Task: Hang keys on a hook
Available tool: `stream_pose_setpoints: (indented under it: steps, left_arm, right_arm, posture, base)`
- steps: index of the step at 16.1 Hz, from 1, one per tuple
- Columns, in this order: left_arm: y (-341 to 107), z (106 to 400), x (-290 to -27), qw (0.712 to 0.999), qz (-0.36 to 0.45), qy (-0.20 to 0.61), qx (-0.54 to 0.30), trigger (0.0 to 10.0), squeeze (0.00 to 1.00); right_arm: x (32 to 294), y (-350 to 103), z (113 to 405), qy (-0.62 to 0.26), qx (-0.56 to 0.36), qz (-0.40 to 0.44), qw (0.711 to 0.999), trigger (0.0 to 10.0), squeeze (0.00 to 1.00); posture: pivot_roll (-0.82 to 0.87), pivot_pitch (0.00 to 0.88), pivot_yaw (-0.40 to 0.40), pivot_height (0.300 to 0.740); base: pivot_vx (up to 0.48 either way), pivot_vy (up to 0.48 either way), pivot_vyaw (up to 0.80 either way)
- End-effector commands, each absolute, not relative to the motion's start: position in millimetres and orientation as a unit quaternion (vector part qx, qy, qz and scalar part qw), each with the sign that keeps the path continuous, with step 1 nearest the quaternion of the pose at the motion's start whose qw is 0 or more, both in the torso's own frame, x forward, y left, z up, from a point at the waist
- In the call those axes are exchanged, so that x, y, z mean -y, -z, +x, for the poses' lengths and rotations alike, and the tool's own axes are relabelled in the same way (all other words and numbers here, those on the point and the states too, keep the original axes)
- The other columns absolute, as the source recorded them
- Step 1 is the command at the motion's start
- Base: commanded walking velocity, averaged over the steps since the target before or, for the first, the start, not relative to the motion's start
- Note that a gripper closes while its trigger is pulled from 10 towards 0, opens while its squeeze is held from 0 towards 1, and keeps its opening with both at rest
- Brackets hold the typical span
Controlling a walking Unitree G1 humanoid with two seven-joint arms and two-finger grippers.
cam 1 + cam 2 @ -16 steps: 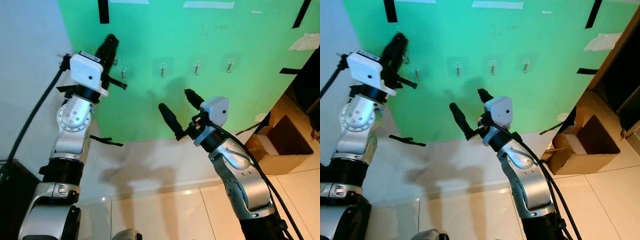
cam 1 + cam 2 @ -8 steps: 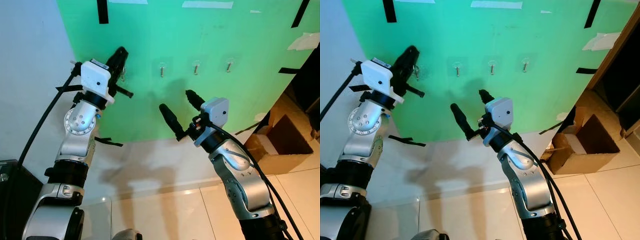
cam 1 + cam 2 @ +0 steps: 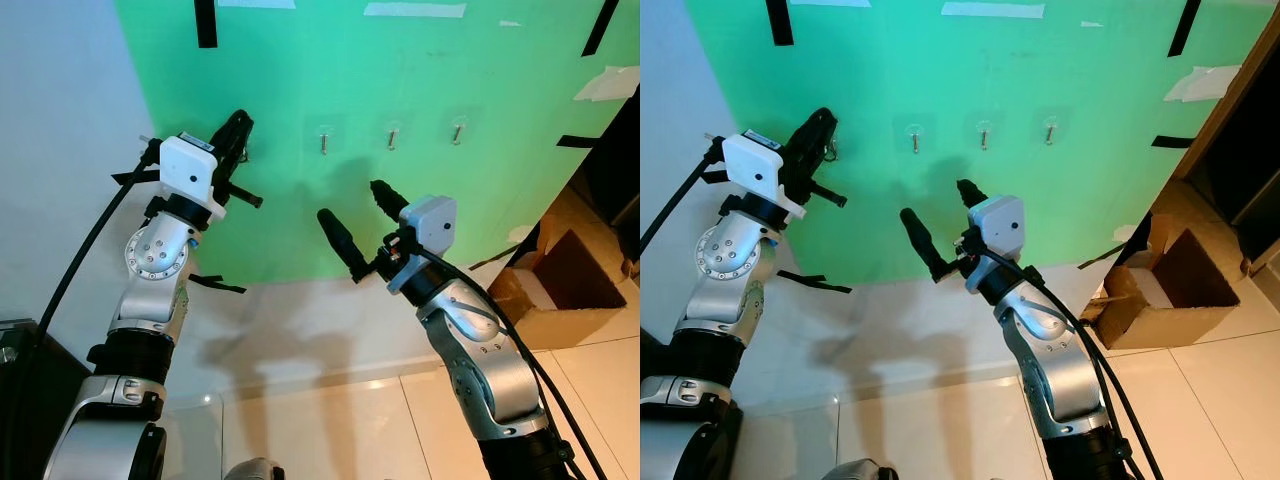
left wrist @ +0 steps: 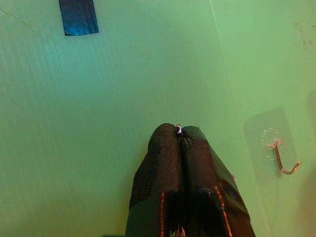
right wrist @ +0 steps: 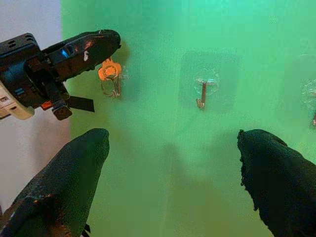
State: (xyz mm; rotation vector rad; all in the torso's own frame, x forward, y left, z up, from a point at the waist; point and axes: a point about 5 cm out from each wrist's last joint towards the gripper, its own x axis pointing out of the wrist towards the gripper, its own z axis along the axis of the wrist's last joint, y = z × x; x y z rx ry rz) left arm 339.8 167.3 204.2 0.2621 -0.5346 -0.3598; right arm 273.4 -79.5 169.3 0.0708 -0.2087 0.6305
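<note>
One orange-tagged key ring [image 5: 109, 79] beside left claw [image 5: 106, 42]

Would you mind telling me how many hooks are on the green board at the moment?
4, in one row. The leftmost hook sits at the left claw, with keys beside it. Three bare hooks follow rightward: second, third, fourth.
</note>
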Motion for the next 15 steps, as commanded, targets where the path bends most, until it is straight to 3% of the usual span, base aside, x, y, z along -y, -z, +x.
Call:
stream_pose_setpoints:
  steps: [1, 8, 15]
  left_arm:
    - [-197.4, 340.4, -170.9, 0.946, 0.124, 0.177, 0.242, 10.0, 0.00]
    - [-195.5, 339.7, -161.4, 0.943, 0.112, 0.219, 0.225, 10.0, 0.00]
    - [-192.2, 325.9, -172.9, 0.942, 0.126, 0.225, 0.216, 10.0, 0.00]
  right_arm:
    - [79.3, -169.6, 272.3, -0.309, 0.105, 0.031, 0.945, 10.0, 0.00]
    - [80.6, -168.8, 269.9, -0.299, 0.106, 0.030, 0.948, 10.0, 0.00]
    - [84.3, -165.7, 264.0, -0.286, 0.104, 0.023, 0.952, 10.0, 0.00]
  posture:
    - [0.02, 0.000, 0.004, 0.740]
    - [-0.01, 0.000, 0.045, 0.740]
    - [-0.03, 0.000, 0.060, 0.740]
  base:
    - [0.000, 0.000, 0.00]
    - [0.000, 0.000, 0.00]
    - [0.000, 0.000, 0.00]
